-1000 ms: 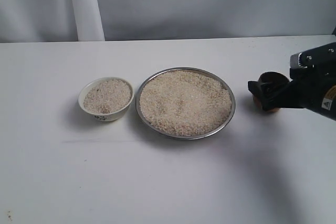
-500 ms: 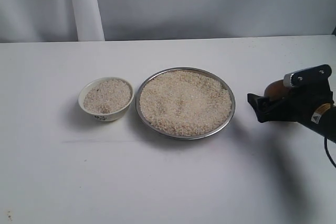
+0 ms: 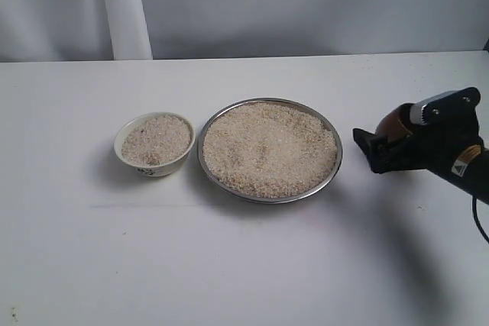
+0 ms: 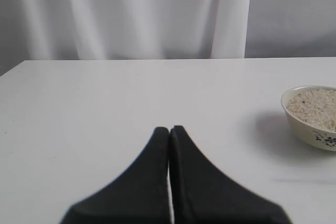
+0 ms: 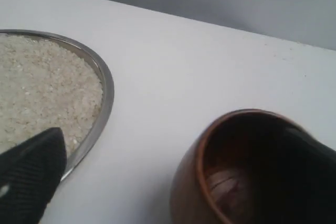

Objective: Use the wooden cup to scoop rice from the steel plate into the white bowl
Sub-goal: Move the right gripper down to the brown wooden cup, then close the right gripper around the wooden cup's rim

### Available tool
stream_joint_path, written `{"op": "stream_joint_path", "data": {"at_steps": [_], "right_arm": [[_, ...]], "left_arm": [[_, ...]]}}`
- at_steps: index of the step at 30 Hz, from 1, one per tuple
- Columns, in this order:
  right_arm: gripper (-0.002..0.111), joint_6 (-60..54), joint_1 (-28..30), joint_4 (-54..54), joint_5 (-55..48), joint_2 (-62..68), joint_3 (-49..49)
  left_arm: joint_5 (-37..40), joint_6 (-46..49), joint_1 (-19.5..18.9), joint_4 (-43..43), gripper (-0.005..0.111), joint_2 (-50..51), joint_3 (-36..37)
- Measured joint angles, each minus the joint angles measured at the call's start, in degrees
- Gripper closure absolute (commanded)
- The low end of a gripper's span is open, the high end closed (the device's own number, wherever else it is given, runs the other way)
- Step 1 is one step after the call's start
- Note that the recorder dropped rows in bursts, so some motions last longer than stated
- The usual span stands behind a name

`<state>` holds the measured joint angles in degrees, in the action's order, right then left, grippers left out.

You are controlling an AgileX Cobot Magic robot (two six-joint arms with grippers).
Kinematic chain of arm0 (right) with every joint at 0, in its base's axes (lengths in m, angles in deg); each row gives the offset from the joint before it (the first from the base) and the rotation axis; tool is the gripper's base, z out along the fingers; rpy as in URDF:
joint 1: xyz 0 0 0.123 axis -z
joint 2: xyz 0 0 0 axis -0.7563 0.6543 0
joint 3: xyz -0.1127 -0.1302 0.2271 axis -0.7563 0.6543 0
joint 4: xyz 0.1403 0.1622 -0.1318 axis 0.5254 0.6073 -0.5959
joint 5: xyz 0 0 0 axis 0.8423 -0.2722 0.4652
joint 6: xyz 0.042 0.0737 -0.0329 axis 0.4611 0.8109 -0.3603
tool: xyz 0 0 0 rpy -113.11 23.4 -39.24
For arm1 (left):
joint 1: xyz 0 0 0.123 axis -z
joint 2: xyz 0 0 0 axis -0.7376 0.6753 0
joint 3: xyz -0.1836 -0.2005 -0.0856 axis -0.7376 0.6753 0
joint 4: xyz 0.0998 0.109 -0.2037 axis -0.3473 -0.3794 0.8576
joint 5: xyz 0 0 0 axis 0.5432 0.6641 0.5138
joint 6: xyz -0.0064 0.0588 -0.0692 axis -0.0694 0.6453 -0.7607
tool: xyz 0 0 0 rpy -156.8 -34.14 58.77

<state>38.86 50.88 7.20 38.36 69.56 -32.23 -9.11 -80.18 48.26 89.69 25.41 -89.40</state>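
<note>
The steel plate [image 3: 269,186] sits mid-table, heaped with rice [image 3: 267,146]. Left of it stands the white bowl [image 3: 153,162], also holding rice [image 3: 157,139]. The wooden cup [image 3: 396,122] stands right of the plate, partly hidden by my right gripper [image 3: 374,146]. In the right wrist view the wooden cup [image 5: 210,182] shows its dark inside. My right gripper [image 5: 173,150] is open around it: one finger [image 5: 31,177] is well clear of the cup near the steel plate [image 5: 102,103], the other overlaps its far rim. My left gripper [image 4: 169,129] is shut and empty, away from the white bowl [image 4: 310,129].
White tabletop [image 3: 229,265] all round, with a grey curtain [image 3: 306,5] behind the far edge. The plate's rim is a short gap from the right gripper's nearer finger.
My right gripper has dropped lower and slid a little left toward the plate. The cup, first seen from above between the fingers, now shows behind them. Bowl and plate have not moved.
</note>
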Motion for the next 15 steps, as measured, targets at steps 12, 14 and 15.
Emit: {"op": "stream_joint_path", "data": {"at_steps": [12, 14, 15], "right_arm": [[0.003, -4.84, 0.00, 7.09, -5.15, -3.54, 0.00], [0.003, -5.22, 0.10, 7.34, -5.15, -1.48, -0.12], [0.003, -5.22, 0.10, 7.34, -5.70, -0.16, -0.68]], "left_arm": [[0.00, 0.00, 0.00, 0.00, 0.107, 0.00, 0.00], [0.00, 0.00, 0.00, 0.00, 0.107, 0.00, 0.00], [0.00, 0.00, 0.00, 0.00, 0.107, 0.00, 0.00]]}}
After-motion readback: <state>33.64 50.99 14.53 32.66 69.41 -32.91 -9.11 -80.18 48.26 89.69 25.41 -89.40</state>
